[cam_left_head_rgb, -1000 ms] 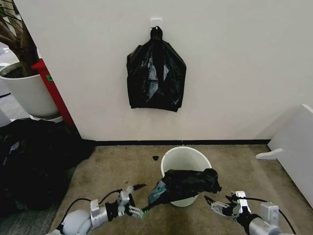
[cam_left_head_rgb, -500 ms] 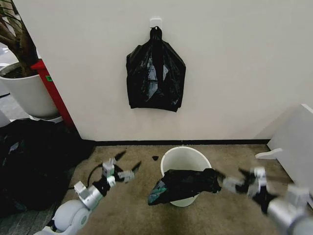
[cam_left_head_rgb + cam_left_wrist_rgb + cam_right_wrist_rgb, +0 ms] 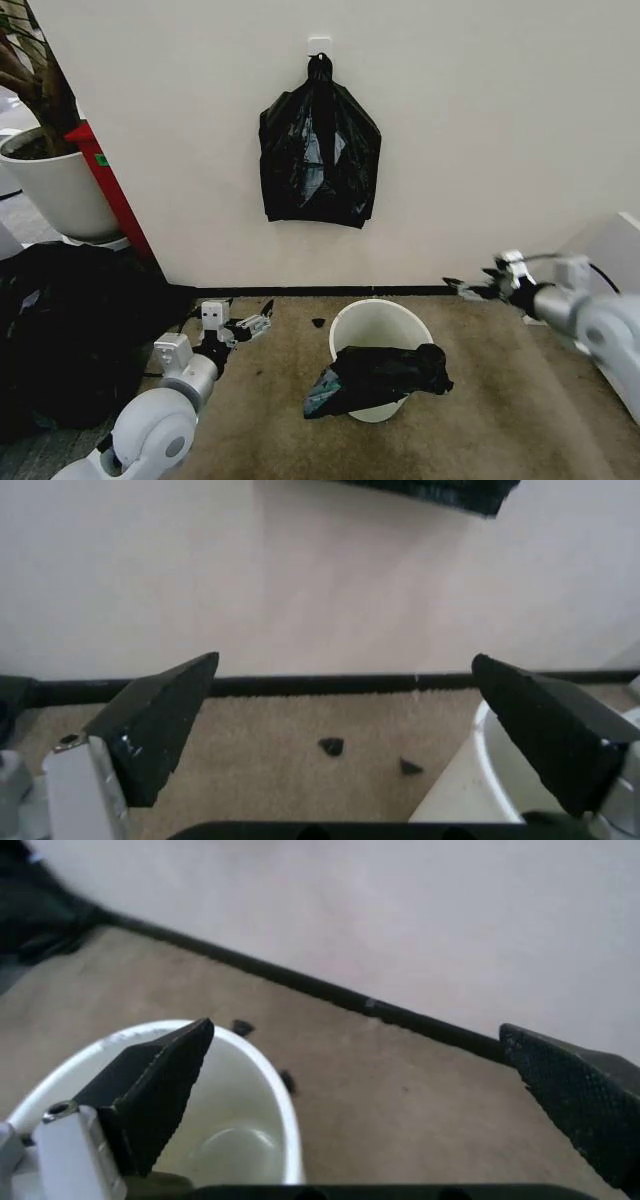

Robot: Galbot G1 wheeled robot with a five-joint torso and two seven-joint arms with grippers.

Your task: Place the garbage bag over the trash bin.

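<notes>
The garbage bag (image 3: pixel 375 378) lies crumpled sideways across the near rim of the trash bin (image 3: pixel 380 325), one end hanging down its left side. The left gripper (image 3: pixel 248 322) is raised, left of the bin, fingers wide apart, holding nothing. The right gripper (image 3: pixel 472 290) is raised on the right, also spread wide and holding nothing.

Even, soft indoor light; right arm (image 3: pixel 590 310) motion-blurred
</notes>
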